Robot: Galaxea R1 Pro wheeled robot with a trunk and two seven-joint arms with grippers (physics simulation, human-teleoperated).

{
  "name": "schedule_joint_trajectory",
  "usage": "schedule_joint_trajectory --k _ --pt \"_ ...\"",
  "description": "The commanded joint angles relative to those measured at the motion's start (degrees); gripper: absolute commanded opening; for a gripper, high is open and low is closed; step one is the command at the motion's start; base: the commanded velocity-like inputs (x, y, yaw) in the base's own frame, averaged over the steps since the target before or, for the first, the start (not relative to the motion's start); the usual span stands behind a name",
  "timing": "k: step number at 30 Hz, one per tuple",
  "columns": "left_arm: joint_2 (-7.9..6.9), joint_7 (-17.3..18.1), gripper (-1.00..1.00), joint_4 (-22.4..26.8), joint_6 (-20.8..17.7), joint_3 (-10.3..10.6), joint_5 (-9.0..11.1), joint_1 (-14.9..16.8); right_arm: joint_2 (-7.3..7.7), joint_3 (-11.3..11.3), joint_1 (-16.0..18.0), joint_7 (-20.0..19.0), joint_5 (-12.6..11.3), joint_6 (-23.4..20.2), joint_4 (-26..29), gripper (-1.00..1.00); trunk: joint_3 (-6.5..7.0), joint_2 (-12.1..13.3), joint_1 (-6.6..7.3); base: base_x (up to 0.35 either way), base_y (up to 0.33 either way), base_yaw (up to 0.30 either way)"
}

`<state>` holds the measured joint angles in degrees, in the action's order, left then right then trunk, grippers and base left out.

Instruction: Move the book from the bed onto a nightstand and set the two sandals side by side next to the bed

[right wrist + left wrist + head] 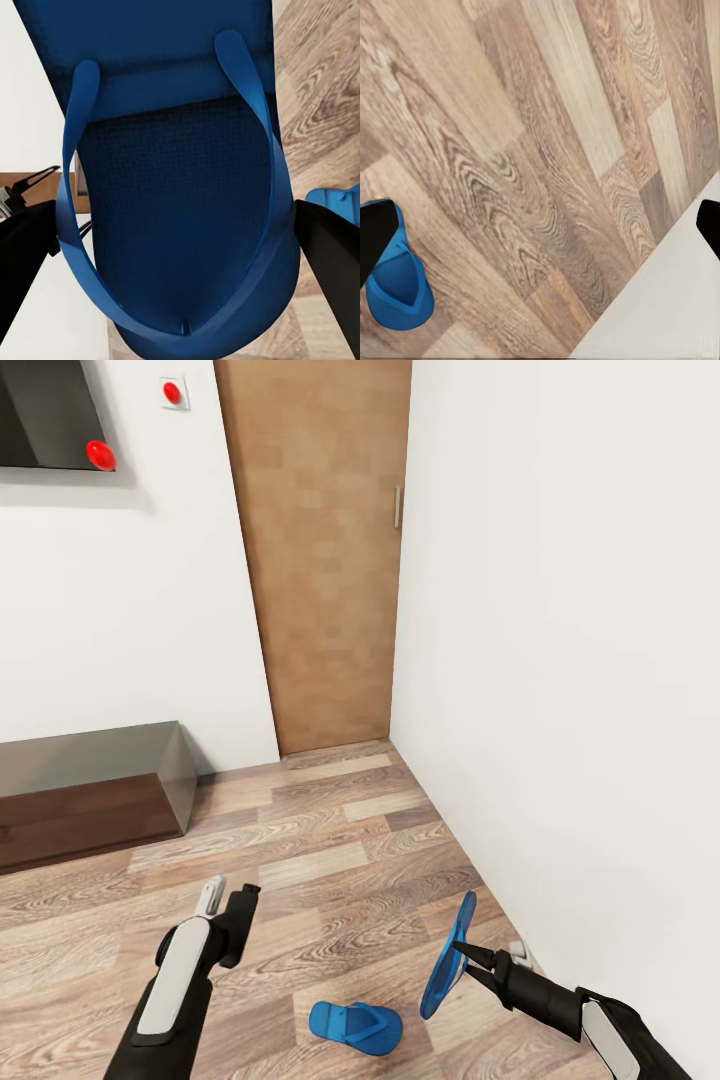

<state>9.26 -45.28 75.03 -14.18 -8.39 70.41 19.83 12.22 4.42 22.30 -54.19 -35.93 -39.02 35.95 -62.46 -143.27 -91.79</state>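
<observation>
1. Sandal (450,956) hanging edge-up off the floor, pinched at its rim by right end effector (461,950), close to the white wall (580,660); in the right wrist view, sole and Y-strap (180,202) between the dark fingers.
2. Probably light, thin and bendy; best gripped at the sole's edge or the strap.
3. Second sandal (356,1026) flat on the wood-plank floor (330,860), strap up, just beside the held one.
4. Left end effector (228,905) hovering over the planks, fingers spread, holding nothing.
5. Brown door (320,550) ahead in the corner; long low bench (90,790) along the left wall.
</observation>
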Motion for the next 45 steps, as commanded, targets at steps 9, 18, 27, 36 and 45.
schedule_joint_trajectory --k 9,18,27,36,45 --pt "0.04 -0.2 1.00 0.0 -0.4 1.5 0.2 -0.1 0.00 0.1 0.0 0.0 -0.2 -0.4 0.0 -1.00 -0.05 0.0 0.01 0.000 0.000 0.000" --pt "-0.03 -0.2 1.00 0.1 -0.4 1.5 0.2 -0.1 0.00 0.1 0.0 0.0 -0.2 -0.4 0.0 -1.00 -0.05 0.0 0.01 0.000 0.000 0.000" --pt "-0.03 -0.2 1.00 0.1 -0.4 1.5 0.2 -0.1 -0.03 0.1 0.0 0.0 -0.2 -0.4 0.0 -1.00 -0.94 -0.1 -0.09 0.000 0.000 0.000" --pt "0.03 -0.2 1.00 -0.1 -0.4 1.6 0.3 -0.1 -0.09 0.1 0.0 0.0 -0.2 -0.4 0.0 -1.00 -2.93 -0.2 -0.32 0.000 0.000 0.000" --pt "0.06 -0.1 1.00 -2.0 -0.4 3.8 0.3 -0.2 -0.09 0.1 0.0 0.0 -0.2 -0.4 0.0 -1.00 -4.93 -0.3 -0.56 0.000 0.000 0.000"
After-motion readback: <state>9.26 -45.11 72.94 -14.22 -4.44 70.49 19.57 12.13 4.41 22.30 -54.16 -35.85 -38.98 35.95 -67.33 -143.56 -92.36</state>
